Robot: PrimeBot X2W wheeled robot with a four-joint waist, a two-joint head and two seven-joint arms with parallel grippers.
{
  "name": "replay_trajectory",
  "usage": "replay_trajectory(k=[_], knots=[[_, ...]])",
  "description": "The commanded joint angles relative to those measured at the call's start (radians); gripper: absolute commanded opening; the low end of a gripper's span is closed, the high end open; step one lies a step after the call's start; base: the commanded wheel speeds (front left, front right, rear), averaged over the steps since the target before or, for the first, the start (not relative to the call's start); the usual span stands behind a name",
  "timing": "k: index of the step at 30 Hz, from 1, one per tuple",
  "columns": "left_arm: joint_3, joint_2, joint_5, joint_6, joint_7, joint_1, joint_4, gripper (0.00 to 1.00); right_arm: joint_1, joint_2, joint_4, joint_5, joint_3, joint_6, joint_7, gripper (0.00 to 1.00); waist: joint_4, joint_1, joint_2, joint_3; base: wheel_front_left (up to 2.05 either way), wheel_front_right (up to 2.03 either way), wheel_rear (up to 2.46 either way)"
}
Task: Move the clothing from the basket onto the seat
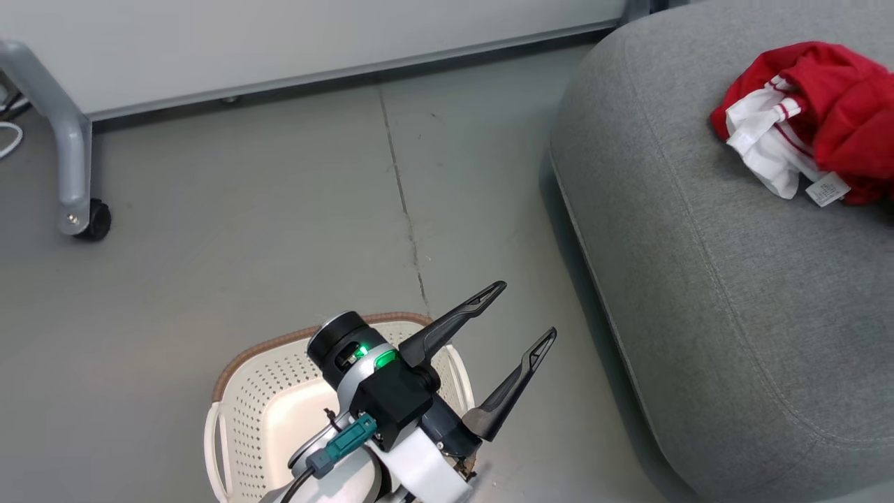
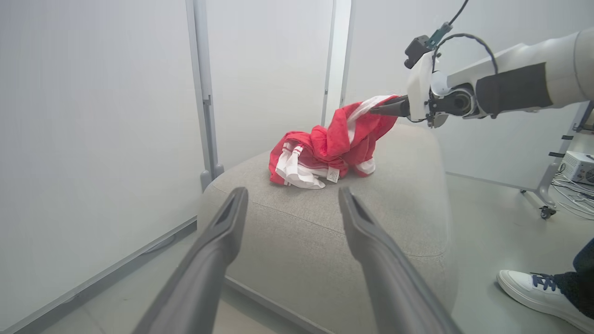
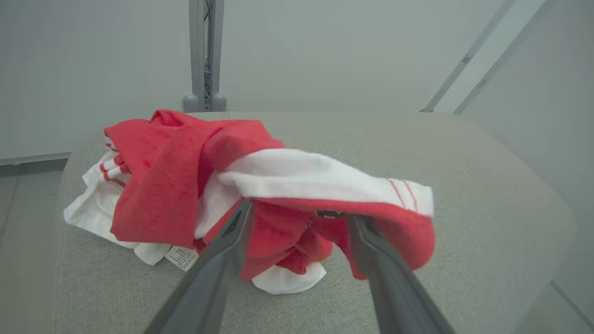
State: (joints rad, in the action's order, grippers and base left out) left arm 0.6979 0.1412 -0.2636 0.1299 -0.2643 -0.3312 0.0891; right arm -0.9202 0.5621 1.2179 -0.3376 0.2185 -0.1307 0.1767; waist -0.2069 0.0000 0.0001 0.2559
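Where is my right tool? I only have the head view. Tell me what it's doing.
Observer: The right wrist view has the right tool over the seat, fingers apart, with a fold of the clothing draped across their tips.
Operator: Report anything near that seat I should keep away from.
Observer: The left wrist view shows a person's shoe on the floor beside the seat's corner.
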Motion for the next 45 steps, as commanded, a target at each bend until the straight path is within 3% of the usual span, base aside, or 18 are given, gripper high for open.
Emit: replay_trajectory(k=[1, 10, 18, 25, 28, 35, 42, 45], knots=[[-0.006, 0.001, 0.006, 0.002, 0.000, 0.008, 0.001, 1.00, 0.012, -0.004, -0.007, -0.009, 0.005, 0.000, 0.002, 1.00, -0.008, 0.0000, -0.0001, -0.029, 0.00, 0.00, 0.00], [-0.063, -0.025, 0.008, 0.002, 0.000, 0.072, -0.008, 1.00, 0.054, 0.005, -0.149, -0.114, 0.089, 0.000, 0.009, 1.00, -0.018, 0.0000, -0.0001, -0.117, 0.00, 0.00, 0.00], [-0.107, -0.045, 0.011, 0.002, 0.000, 0.135, -0.015, 1.00, 0.127, 0.043, -0.378, -0.209, 0.152, 0.000, 0.068, 1.00, -0.009, 0.0000, -0.0001, -0.202, 0.00, 0.00, 0.00], [-0.173, -0.062, 0.006, 0.002, 0.000, 0.176, -0.025, 1.00, 0.249, 0.042, -0.655, -0.237, 0.061, 0.000, 0.088, 1.00, 0.023, 0.0000, -0.0001, -0.234, 0.00, 0.00, 0.00], [-0.189, -0.070, 0.010, 0.002, 0.000, 0.181, -0.024, 1.00, 0.349, 0.033, -0.790, -0.190, 0.016, 0.000, 0.088, 1.00, 0.048, 0.0000, -0.0001, -0.240, 0.00, 0.00, 0.00], [-0.248, -0.074, -0.003, 0.002, 0.000, 0.216, -0.024, 1.00, 0.544, -0.065, -0.994, -0.110, -0.092, 0.000, 0.088, 1.00, 0.097, 0.0000, -0.0001, -0.256, 0.00, 0.00, 0.00], [-0.393, -0.084, 0.021, 0.002, 0.000, 0.268, -0.012, 1.00, 0.713, -0.194, -1.100, -0.041, -0.138, 0.000, 0.088, 1.00, 0.148, 0.0000, -0.0001, -0.273, 0.00, 0.00, 0.00], [-0.488, -0.087, 0.055, -0.031, 0.000, 0.289, -0.006, 1.00, 0.761, -0.233, -1.111, 0.022, -0.120, 0.000, 0.088, 1.00, 0.159, 0.0000, -0.0001, -0.276, 0.00, 0.00, 0.00]])
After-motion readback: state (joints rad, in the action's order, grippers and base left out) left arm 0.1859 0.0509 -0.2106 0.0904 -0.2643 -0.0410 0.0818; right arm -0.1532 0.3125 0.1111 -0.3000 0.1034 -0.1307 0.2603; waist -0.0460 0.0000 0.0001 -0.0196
